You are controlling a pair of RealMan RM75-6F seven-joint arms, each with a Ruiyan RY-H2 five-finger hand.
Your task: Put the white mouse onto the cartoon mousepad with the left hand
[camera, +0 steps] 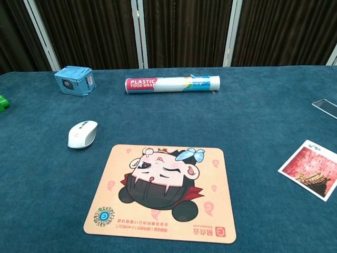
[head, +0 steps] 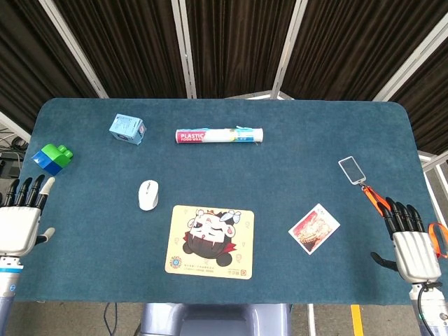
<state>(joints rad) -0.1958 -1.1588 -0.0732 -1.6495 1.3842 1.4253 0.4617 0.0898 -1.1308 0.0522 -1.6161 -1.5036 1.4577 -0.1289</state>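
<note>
Two neighbours — blue box (head: 127, 129), food-wrap roll (head: 219, 135) — behind white mouse (head: 148, 194)

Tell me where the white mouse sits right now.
In the head view the white mouse lies on the blue table, left of centre, just beyond the cartoon mousepad's far-left corner, not touching it.

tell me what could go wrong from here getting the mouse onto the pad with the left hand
The left hand sits open at the table's near left edge, apart from the white mouse, so the reach is long; its fingers could nudge the rounded mouse away instead of gripping it. The cartoon mousepad lies loose on the cloth, so setting the mouse down with a drag might shift it.
</note>
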